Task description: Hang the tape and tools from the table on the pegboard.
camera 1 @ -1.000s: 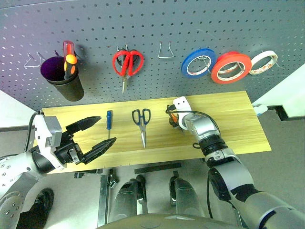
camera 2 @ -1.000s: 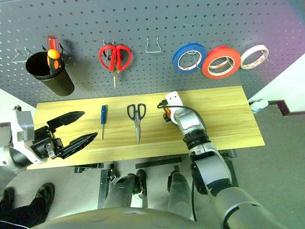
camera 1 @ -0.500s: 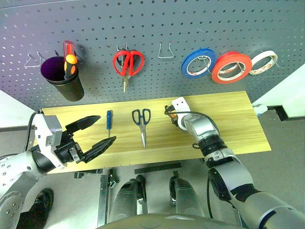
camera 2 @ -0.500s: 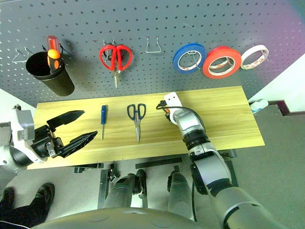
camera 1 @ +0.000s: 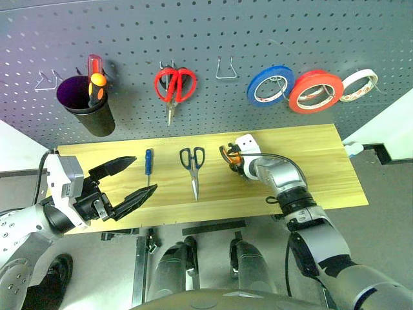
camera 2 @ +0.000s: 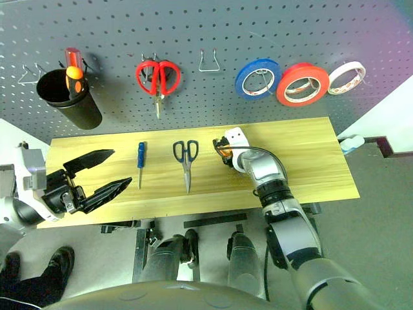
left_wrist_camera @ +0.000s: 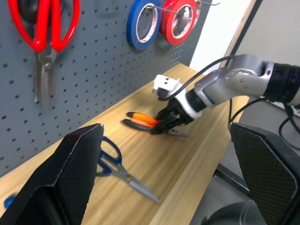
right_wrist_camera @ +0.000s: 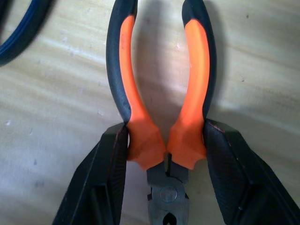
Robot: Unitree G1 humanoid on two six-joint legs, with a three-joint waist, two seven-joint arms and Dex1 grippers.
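On the table (camera 1: pixel 310 168), the right end effector (right_wrist_camera: pixel 164 154) pinches the pliers (right_wrist_camera: pixel 161 93) near their pivot

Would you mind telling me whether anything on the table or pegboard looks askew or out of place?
Nothing stands out. The dark-handled scissors and blue screwdriver lie flat on the table; the right hand grips the pliers there.

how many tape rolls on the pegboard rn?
3, all on hooks at the pegboard's right: blue roll, red roll beside it, whitish roll furthest right.
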